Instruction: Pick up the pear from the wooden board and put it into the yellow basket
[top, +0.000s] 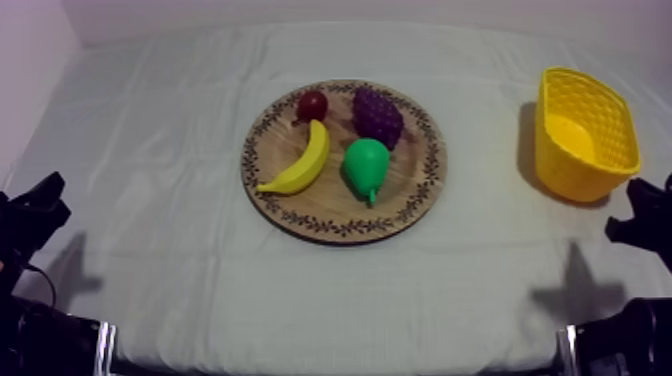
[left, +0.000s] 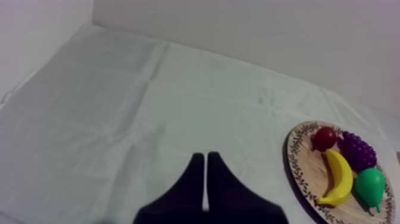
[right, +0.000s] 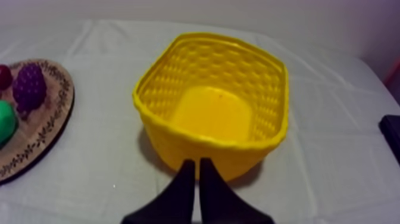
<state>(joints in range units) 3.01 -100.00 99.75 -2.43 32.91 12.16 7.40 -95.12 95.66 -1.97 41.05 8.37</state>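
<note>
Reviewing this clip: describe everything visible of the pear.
The pear is bright green, smooth and plastic-looking, its fat body narrowing to a short stem. It lies on its side on the wooden board, stem pointing to the rim on the arms' side, close to the grapes and apart from the banana. Nothing grips it.

The left gripper (left: 205, 164) sits low at its own side, its two black fingers pressed together into a narrow wedge with nothing between them. The right gripper (right: 197, 168) sits low at the opposite side, likewise closed: fingers together, gripping nothing, pointing forward.
</note>
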